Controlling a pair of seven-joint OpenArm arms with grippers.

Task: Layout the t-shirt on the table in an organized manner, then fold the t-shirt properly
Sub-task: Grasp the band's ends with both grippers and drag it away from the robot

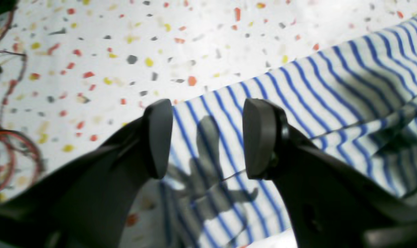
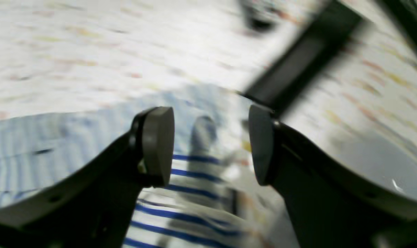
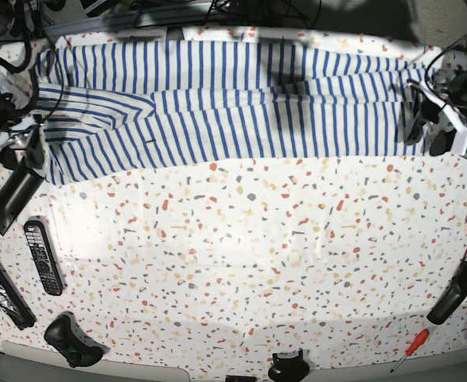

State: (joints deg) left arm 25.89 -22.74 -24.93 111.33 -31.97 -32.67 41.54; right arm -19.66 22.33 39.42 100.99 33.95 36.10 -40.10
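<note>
Shirt (image 3: 225, 103) lies spread w/ wrinkles along far edge of surface (image 3: 241, 263), both jaws released & empty: left gripper (image 1: 207, 137) over one end, right gripper (image 2: 211, 144) over the other.

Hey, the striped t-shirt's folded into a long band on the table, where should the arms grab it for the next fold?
Judging by its pose, grip the t-shirt at its two short ends, each arm coming down from above on its own side. It lies as a long flat band across the table, and the open left gripper and right gripper already hover over those edges.
</note>
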